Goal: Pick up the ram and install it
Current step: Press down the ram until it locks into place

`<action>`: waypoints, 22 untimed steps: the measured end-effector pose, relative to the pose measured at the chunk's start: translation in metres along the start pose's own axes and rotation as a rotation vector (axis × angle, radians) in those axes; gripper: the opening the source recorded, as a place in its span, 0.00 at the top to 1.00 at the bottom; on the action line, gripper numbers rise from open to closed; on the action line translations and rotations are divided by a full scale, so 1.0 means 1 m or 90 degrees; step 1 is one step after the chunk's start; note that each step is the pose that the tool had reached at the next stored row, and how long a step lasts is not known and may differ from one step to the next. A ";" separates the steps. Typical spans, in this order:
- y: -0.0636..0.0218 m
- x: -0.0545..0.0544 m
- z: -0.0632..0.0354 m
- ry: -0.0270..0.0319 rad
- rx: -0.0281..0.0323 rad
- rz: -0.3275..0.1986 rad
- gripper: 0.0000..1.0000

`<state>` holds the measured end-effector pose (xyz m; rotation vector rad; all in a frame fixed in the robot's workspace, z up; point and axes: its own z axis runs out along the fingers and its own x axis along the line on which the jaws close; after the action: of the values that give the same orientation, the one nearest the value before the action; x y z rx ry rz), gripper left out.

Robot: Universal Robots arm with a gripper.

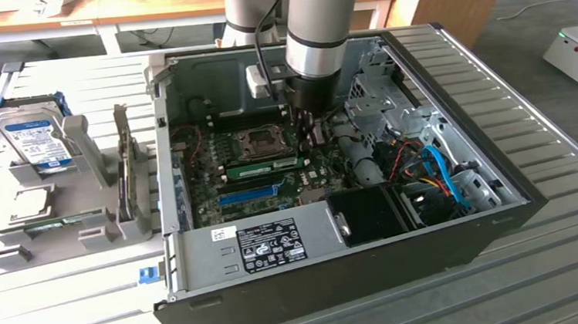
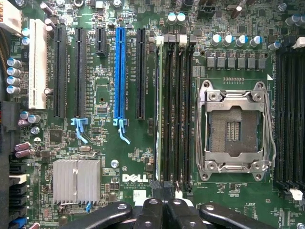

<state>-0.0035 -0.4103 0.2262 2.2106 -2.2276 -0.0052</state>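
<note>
Your gripper (image 2: 164, 210) is closed, with its two black fingers (image 2: 151, 212) pressed together and nothing between them. In the wrist view it sits just over the end of the memory slots (image 2: 178, 112), right above the motherboard (image 2: 102, 90). The ram (image 1: 265, 166) is already in the computer: in the exterior view you can see the long green stick with its white sticker sitting in a slot just below the processor socket (image 1: 262, 139), near your gripper. In the wrist view the ram (image 2: 158, 109) shows edge-on as a thin strip in the slot nearest the black and blue card slots. You cannot tell from these pictures if it is pushed all the way down. The blue card slot (image 2: 119, 76) stands beside it, and the silver processor socket (image 2: 233, 129) is on the other side of the memory slots. A small silver heat sink (image 2: 76, 181) sits near the Dell name on the board. Your arm (image 1: 325, 27) reaches down into the open computer case (image 1: 499, 200), which lies on its side on the table (image 1: 63, 311). On the exterior view's left, a grey holder rack (image 1: 79, 186) stands beside the case. It holds a silver hard drive (image 1: 37, 141) with a blue label and a second green stick (image 1: 51, 223) lying low in the rack.
</note>
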 end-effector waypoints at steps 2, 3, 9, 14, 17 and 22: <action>0.0000 0.000 0.0009 0.0003 0.0002 0.000 0.90; 0.0000 0.000 0.0008 0.0004 0.0002 0.000 0.90; 0.0000 0.000 0.0018 0.0002 0.0004 0.000 0.90; 0.0000 0.000 0.0024 0.0004 0.0003 0.000 0.90; 0.0000 0.000 0.0026 0.0003 0.0004 0.000 0.90; 0.0000 0.000 0.0030 0.0003 0.0004 0.000 0.90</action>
<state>-0.0036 -0.4104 0.2233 2.2106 -2.2276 -0.0040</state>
